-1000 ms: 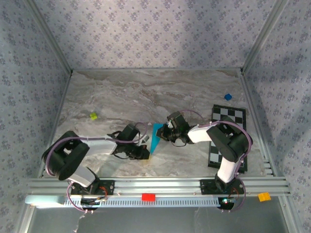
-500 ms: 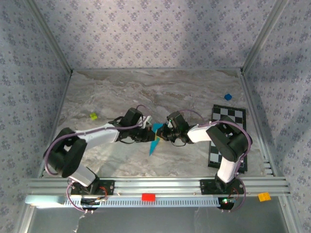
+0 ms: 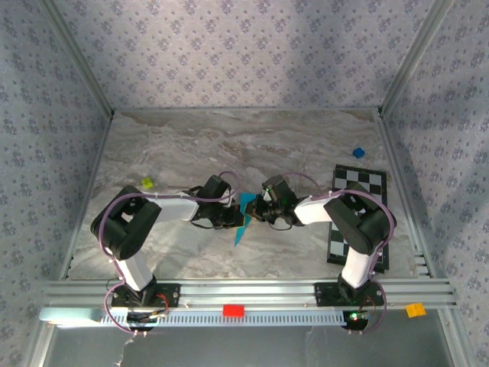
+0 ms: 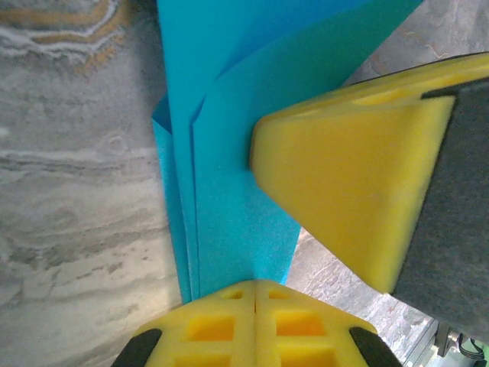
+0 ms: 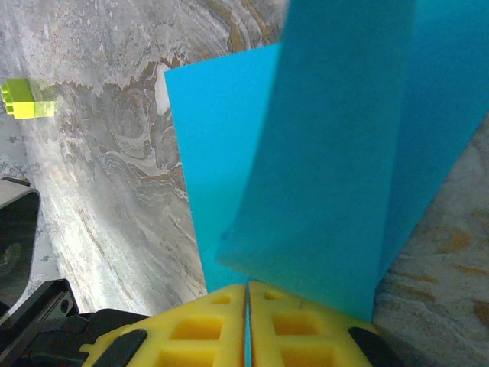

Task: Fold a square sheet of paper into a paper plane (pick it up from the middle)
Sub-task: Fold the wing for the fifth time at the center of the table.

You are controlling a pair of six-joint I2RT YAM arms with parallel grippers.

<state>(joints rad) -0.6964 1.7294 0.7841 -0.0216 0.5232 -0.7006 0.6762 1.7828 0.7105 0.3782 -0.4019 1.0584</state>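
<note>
Spotter: Change on the left side. Saw the left claw (image 3: 234,217) down by the near tip of the folded blue paper (image 3: 241,225) a second ago; seeing it now up at the wider far end, shut and pressing on top of the layers.

Operator: Agreed. Checking the left wrist view: fingertips (image 4: 214,329) pressed together, with the paper's stacked edges running under the left finger, beside the seam. And the right?

Spotter: On the paper too. Looking at the right claw (image 5: 248,294): slightly open on the same paper from the opposite side, just beside the left one, nearly nose to nose.

Operator: And the paper itself?

Spotter: Sitting at the middle of the tabletop (image 3: 168,145), between both claws, narrow and pointed toward the arm bases. Cannot tell whether lifted clear or touching the marble.

Operator: Meaning for the task?

Spotter: Probably past the early folds, going by the slim layered shape. Reads as a two-handed setup for pressing or opening a crease near the wide end. Worth keeping both claws steady; thin stock like this likely to tear or slip if pulled apart.
</note>
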